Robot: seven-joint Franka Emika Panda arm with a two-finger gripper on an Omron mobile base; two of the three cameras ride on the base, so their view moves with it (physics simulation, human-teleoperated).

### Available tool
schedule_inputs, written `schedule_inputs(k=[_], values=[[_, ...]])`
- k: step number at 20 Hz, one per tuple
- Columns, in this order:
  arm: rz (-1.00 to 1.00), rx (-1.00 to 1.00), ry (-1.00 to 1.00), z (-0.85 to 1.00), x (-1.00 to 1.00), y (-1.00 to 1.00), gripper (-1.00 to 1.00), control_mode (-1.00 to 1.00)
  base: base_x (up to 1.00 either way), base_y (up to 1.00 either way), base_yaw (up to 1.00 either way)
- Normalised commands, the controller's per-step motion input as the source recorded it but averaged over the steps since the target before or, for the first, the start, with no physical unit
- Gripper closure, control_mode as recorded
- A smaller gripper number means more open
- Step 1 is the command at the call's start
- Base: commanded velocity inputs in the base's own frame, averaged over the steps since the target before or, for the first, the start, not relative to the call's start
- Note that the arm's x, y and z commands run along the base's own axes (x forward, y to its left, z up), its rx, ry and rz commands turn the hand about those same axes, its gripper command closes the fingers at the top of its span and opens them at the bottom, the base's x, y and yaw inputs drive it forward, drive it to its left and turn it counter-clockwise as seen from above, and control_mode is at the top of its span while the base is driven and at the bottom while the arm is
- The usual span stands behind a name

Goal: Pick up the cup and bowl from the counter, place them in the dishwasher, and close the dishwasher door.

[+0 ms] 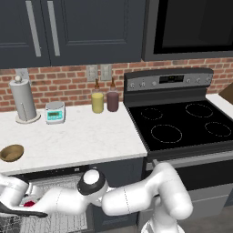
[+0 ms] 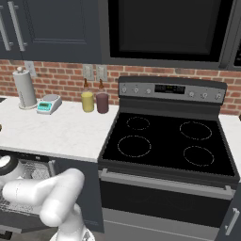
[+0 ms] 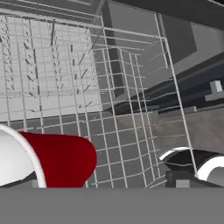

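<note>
**Inspector:** Gripper [image 1: 22, 205] released, jaws wide, holding nothing. The cup [image 3: 52, 159] lies on its side in the dishwasher [image 1: 54, 200] rack, just beside the fingers.

**Clerk:** Step in hand?

**Inspector:** Cup placed, I judge. The bowl [image 1: 11, 153] sits on the counter [image 1: 82, 136] above the dishwasher; next, withdraw and fetch it.

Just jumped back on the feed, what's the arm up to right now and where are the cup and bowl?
The arm is reaching down into the open dishwasher. The cup lies on its side on the white wire rack, right at the gripper, whose jaws stand open, so it looks released rather than held. The bowl sits on the counter, near its left front edge, untouched. So the cup appears placed; the bowl and closing the door are left.
</note>
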Motion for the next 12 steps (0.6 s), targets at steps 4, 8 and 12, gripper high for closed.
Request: schedule_inputs(k=[4,8,12], values=[[0.0,0.3,-0.13,-0.02,0.0,-0.01,-1.0,-1.0,0.0,0.0,0.0],[0.0,0.35,0.01,-0.02,0.0,-0.05,-1.0,-1.0,0.0,0.0,0.0],[0.02,0.41,0.09,0.0,0.0,-0.04,-1.0,-1.0,0.0,0.0,0.0]])
